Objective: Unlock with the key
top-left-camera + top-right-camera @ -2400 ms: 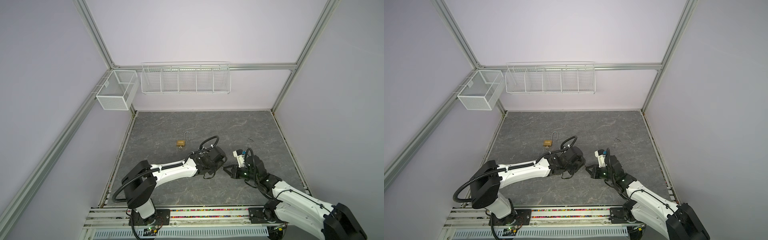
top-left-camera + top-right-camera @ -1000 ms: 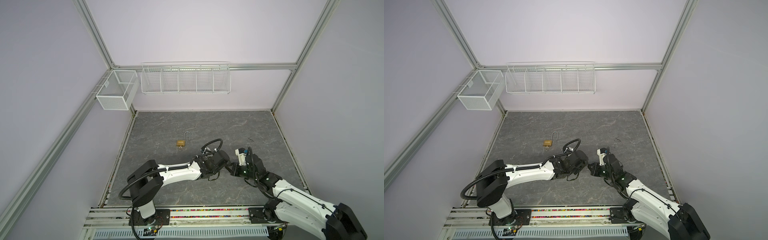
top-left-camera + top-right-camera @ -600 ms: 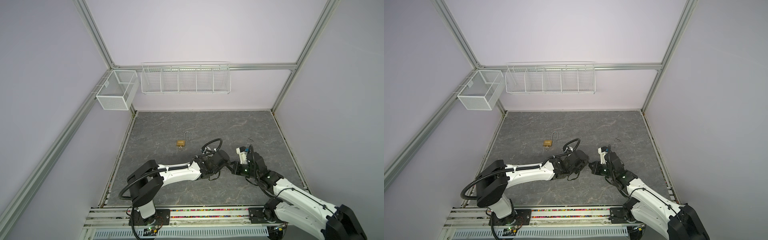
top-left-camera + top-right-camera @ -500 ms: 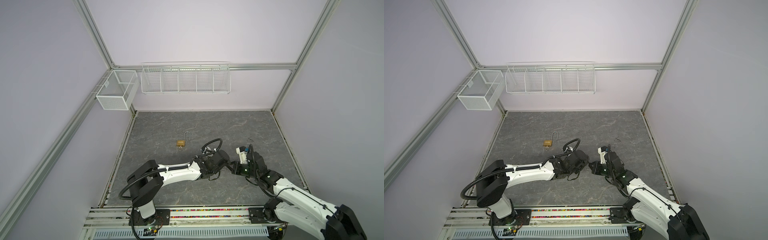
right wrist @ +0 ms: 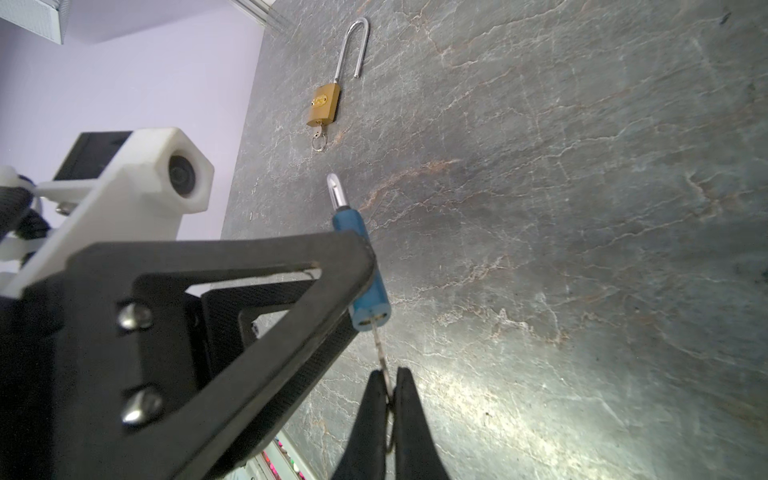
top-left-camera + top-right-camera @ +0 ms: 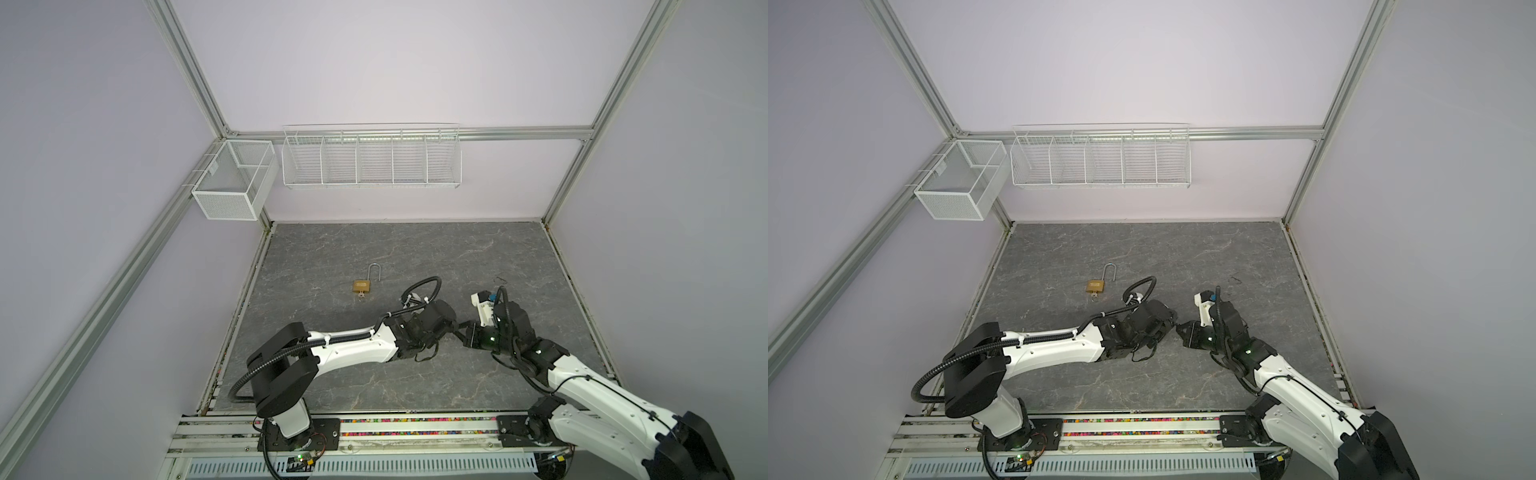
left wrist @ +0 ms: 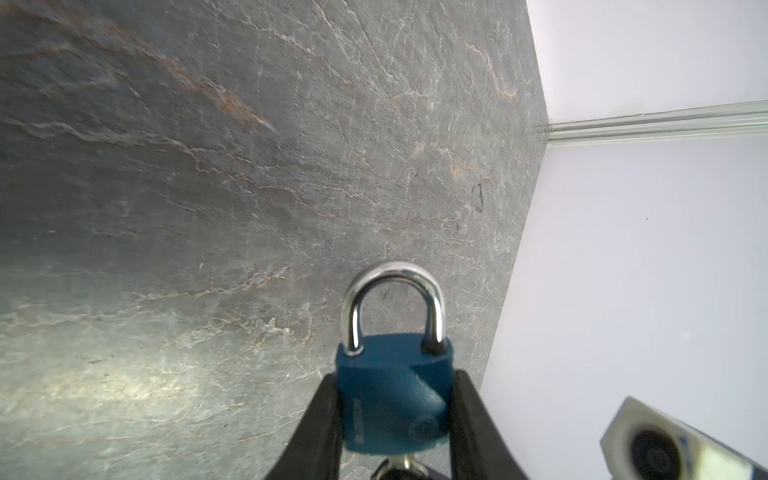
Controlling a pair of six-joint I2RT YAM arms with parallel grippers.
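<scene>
A blue padlock (image 7: pixel 395 399) with a silver shackle (image 7: pixel 392 282), both legs seated in the body, sits clamped between the black fingers of my left gripper (image 7: pixel 394 384). In the right wrist view the same padlock (image 5: pixel 365 266) shows edge-on. A thin silver key (image 5: pixel 380 345) runs from its underside into my right gripper (image 5: pixel 387 374), which is shut on the key's head. In both top views the left gripper (image 6: pixel 451 328) and right gripper (image 6: pixel 464 334) meet tip to tip low over the grey floor, and the padlock and key are hidden between them.
A brass padlock (image 6: pixel 362 286) lies on the floor to the back left with its long shackle swung open and a key in its base (image 5: pixel 319 137). White wire baskets (image 6: pixel 370 158) (image 6: pixel 232 187) hang on the walls. The arm rail (image 6: pixel 374 428) runs along the front edge.
The grippers stood apart at first. The left arm then reached right and the right gripper shifted a little the same way. In the last half second hardly anything has moved.
</scene>
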